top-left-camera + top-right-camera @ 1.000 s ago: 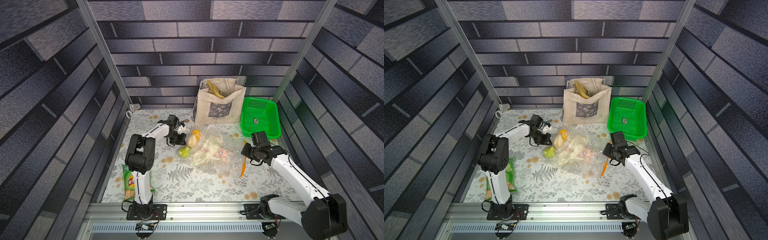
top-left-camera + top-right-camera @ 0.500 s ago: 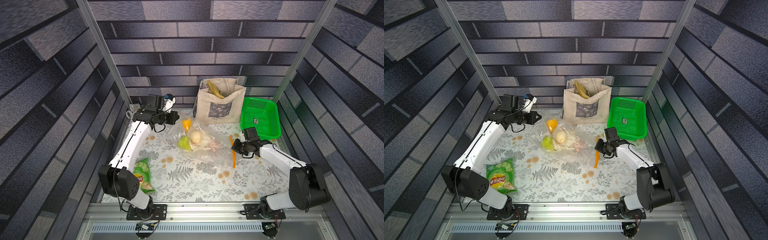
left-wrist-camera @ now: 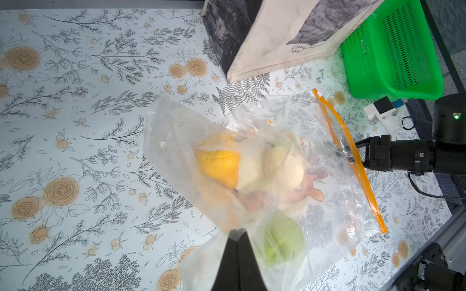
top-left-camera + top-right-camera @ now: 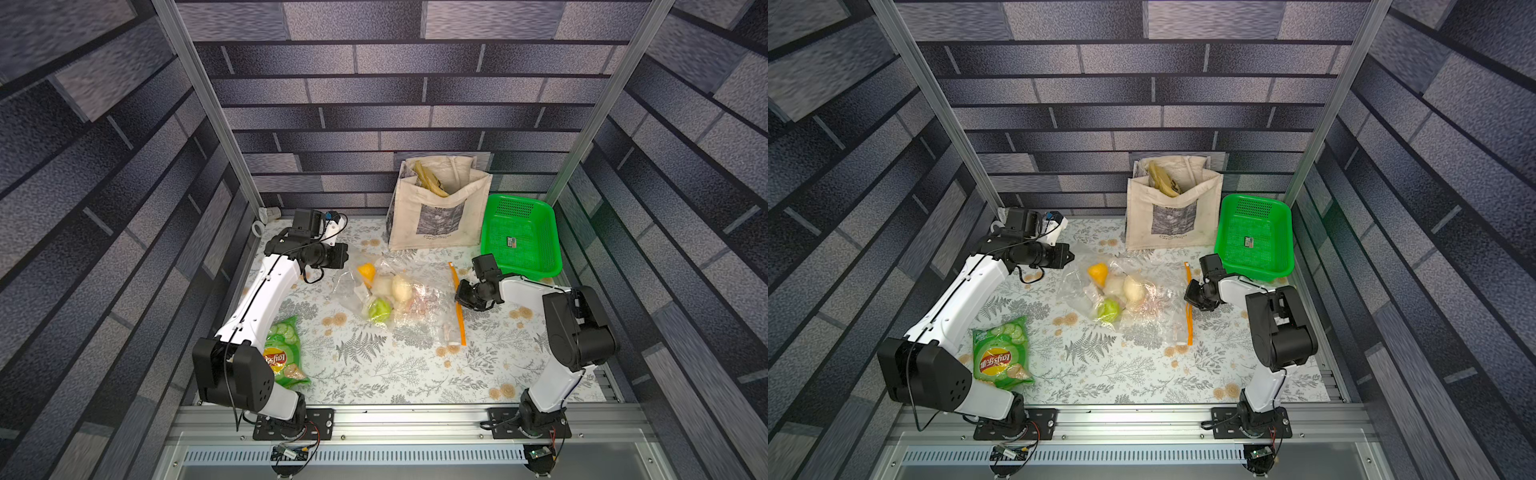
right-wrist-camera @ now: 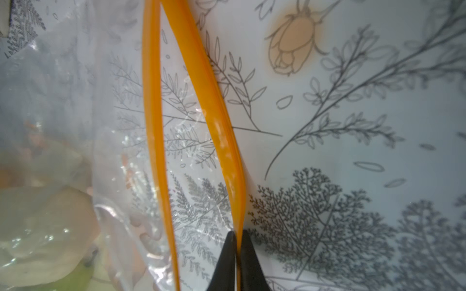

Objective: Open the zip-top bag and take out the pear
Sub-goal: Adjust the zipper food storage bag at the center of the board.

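Over the floral tabletop, we are clamping the zip-top bag with the closed left gripper, pinching one zip strip lip with the right gripper; pulling slowly seems best.

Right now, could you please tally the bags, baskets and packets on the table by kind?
Bags: 2 (zip-top bag, tote)
Baskets: 1 (green basket)
Packets: 1 (crisp packet)
Total: 4
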You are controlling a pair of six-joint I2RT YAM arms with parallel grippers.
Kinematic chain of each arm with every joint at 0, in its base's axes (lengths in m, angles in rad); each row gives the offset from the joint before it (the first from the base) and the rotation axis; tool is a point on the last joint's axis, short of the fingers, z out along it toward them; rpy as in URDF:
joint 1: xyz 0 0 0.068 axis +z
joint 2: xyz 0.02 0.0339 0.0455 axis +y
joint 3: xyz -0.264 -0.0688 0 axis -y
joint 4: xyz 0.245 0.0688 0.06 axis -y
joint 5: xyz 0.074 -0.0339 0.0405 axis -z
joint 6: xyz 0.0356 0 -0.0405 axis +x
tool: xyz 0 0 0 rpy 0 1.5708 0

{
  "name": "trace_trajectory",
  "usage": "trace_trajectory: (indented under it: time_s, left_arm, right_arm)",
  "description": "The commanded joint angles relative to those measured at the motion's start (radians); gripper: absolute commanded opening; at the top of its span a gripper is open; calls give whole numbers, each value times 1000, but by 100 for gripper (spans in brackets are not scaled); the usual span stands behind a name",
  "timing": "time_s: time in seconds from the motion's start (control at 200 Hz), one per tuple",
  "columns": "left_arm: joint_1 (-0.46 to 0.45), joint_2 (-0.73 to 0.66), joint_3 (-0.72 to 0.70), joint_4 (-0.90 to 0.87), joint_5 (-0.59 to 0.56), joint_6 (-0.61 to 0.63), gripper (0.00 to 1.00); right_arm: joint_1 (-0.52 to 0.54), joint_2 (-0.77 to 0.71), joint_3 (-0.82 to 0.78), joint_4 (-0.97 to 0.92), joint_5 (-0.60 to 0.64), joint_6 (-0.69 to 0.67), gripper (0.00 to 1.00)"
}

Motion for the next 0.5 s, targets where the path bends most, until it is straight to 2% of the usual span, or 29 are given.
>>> trace_trajectory:
  time_s: [0.0, 0.075, 0.125, 0.311, 0.436, 0.496]
  left_arm:
    - [24, 25, 15, -32, -51, 42, 0]
    - [36, 73, 13, -69, -66, 55, 0]
    - [41, 103, -1, -81, -76, 55, 0]
    - [44, 113, -109, -45, -174, 63, 0]
    - [48, 152, -94, -73, -204, 77, 0]
    - [53, 172, -90, -76, -206, 83, 0]
  right_arm:
    - [-2, -3, -8, -31, -12, -15, 32]
    - [2, -14, -6, -35, -44, -17, 46]
    - [10, -29, -6, -52, -48, -20, 50]
    - [26, -115, -36, -70, -45, -7, 52]
    - [36, -134, -31, -91, -70, -7, 52]
    - [41, -161, -35, -113, -43, -16, 47]
